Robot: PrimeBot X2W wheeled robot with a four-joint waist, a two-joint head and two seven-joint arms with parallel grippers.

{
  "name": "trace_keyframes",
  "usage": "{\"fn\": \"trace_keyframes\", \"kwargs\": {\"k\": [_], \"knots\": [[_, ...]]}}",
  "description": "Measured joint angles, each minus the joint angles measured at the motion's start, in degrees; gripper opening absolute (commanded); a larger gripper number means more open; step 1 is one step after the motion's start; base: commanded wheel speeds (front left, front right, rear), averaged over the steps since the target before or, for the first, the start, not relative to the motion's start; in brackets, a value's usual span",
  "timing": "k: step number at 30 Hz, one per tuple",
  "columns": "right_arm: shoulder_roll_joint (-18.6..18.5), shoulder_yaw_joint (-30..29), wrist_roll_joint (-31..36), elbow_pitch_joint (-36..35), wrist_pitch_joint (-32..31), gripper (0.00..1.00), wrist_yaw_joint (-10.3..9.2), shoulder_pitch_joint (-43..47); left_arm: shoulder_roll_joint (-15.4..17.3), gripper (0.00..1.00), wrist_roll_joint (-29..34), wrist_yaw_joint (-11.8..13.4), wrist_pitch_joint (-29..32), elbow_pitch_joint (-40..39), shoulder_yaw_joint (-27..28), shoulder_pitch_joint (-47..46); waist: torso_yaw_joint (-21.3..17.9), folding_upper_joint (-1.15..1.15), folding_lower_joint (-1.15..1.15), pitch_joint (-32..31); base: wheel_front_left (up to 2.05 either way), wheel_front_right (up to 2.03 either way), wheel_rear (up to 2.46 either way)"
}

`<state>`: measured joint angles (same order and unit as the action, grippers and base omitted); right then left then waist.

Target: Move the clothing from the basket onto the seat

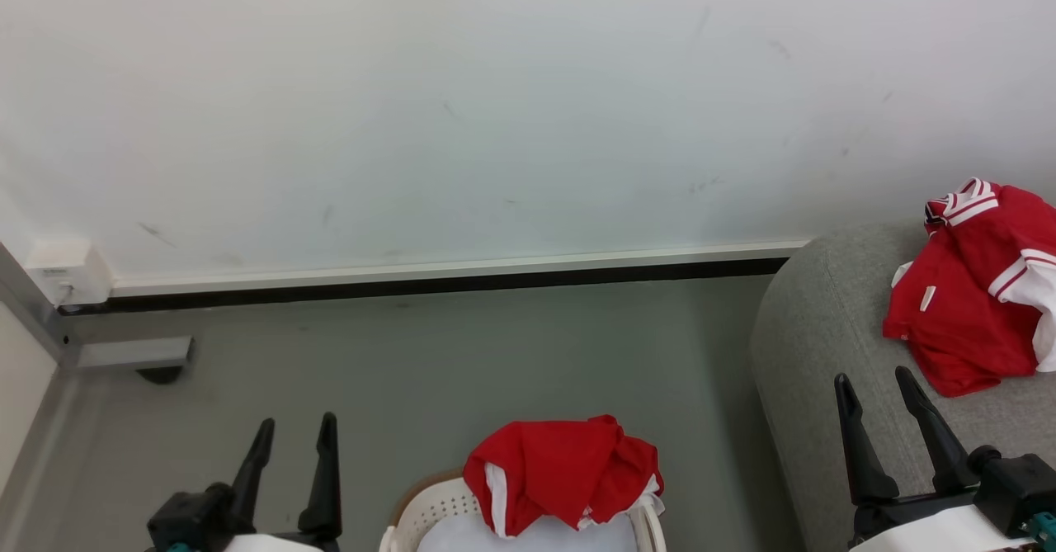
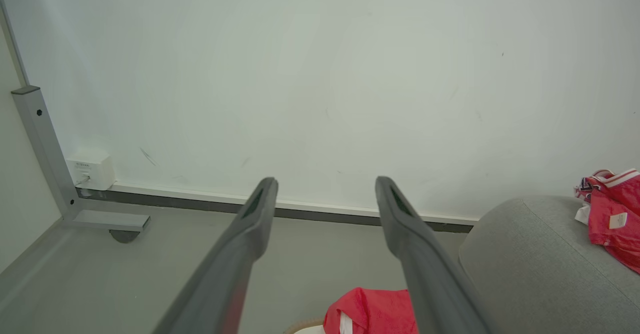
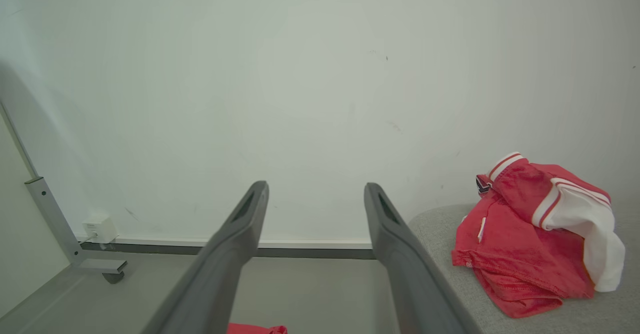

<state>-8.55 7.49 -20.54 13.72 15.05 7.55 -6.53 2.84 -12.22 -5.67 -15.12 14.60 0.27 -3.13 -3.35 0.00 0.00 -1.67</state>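
Two grippers empty in a plain room.
Head view: left gripper [image 1: 297,422] and right gripper [image 1: 873,375] stand with jaws spread, holding nothing; red clothing [image 1: 561,469] lies heaped in the basket [image 1: 429,512] on the grey floor [image 1: 412,354], a second pile [image 1: 965,321] on the seat [image 1: 825,329] beside the white wall [image 1: 412,106]. Left wrist view: a grey metal frame [image 2: 47,149] with a caster in the corner. Right wrist view: the second pile lies crumpled.
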Motion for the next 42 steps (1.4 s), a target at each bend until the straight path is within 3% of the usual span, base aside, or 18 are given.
{"fn": "trace_keyframes", "kwargs": {"k": [13, 21, 27, 42], "knots": [[-0.15, 0.47, -0.29, 0.14, 0.0, 1.0, 0.0, -0.69, -0.02, 1.0, -0.24, 0.38, 0.0, 0.55, -1.22, -0.28, -1.54, 0.0, 0.0, 1.24, 0.0, 0.0, 0.0], [-2.2, -3.11, -0.21, -1.03, 0.1, 1.0, 0.0, -3.19, -0.05, 1.0, -2.18, 0.75, -0.01, 4.61, -5.37, -4.02, -3.15, 0.0, 0.0, 4.33, 0.0, 0.0, 0.0], [-2.8, -5.93, 0.37, -3.33, 0.1, 1.0, 0.0, -7.55, -0.08, 1.0, -2.01, 0.63, -0.01, 12.87, -9.99, -10.67, -4.81, 0.0, 0.02, 9.11, 0.0, 0.0, 0.0], [0.31, -8.27, -0.23, -9.28, 0.11, 1.0, 0.0, -15.37, 1.15, 1.0, 0.57, -0.87, 1.07, 44.23, -15.9, -29.65, -10.84, 0.0, 0.02, 23.72, 0.0, 0.0, 0.0]]}}
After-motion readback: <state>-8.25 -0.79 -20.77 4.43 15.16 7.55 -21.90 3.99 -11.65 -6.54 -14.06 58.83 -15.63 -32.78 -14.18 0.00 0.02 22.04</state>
